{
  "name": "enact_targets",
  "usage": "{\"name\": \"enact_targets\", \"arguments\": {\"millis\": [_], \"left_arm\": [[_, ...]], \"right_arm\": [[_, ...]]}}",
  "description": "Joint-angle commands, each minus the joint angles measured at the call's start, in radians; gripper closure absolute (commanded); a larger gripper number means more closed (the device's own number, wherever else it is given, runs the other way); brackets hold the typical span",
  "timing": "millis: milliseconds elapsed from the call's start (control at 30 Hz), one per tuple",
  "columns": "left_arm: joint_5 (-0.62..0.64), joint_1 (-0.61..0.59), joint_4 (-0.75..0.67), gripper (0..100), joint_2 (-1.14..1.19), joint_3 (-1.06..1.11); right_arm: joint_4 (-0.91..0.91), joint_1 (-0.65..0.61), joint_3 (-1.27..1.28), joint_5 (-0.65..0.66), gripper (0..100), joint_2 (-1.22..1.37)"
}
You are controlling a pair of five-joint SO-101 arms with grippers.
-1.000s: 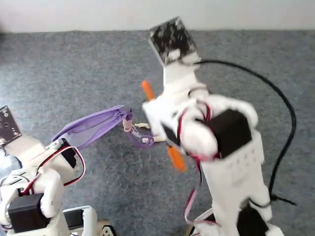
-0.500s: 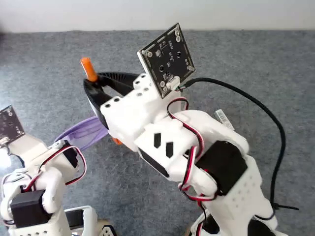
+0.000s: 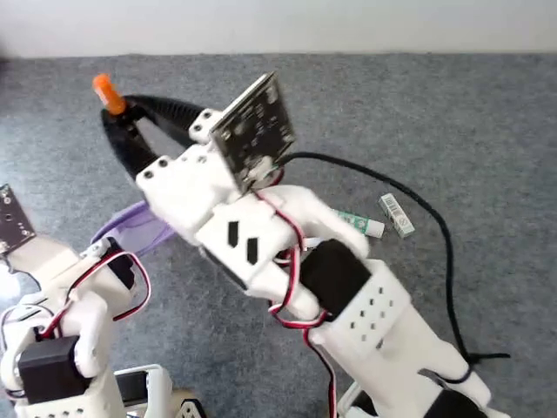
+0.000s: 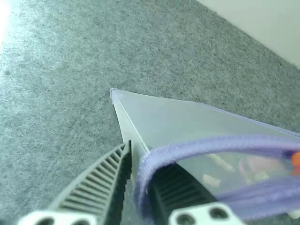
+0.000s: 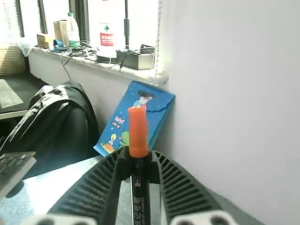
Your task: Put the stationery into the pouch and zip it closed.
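High view: you're loading. Your right pincer pinches the orange-capped pen, raised near the purple pouch.
Left wrist view: your left pincer clamps the pouch's rim.
Right wrist view: the pen points upward. Next, tip it into the pouch mouth.

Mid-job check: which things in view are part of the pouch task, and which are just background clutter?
Job: purple pouch in the left gripper; orange-capped pen in the right gripper; white-and-green tube and small barcoded piece on the table.
Lying about: blue paper bag, black backpack, bottle on the windowsill.
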Motion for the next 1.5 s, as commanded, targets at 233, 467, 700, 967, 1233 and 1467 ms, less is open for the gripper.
{"name": "enact_targets", "arguments": {"millis": [233,467,700,967,1233,1467], "left_arm": [[0.021,-0.003,-0.038,99,0.130,-0.073],[0.021,-0.003,-0.038,99,0.132,-0.071],[0.021,0.000,-0.038,99,0.137,-0.067],[0.021,-0.002,-0.038,99,0.137,-0.067],[0.021,0.000,-0.038,99,0.137,-0.065],[0.021,-0.002,-0.038,99,0.137,-0.064]], "right_arm": [[-0.196,-0.091,0.333,0.091,99.1,-0.185],[-0.490,-0.084,0.591,0.160,99.1,-0.234],[-0.572,-0.082,0.606,0.178,99.1,-0.202],[-0.438,-0.025,0.698,0.175,98.3,-0.209],[-0.044,0.039,0.516,0.025,73.0,-0.239],[0.280,0.202,0.356,-0.150,72.9,-0.239]]}}
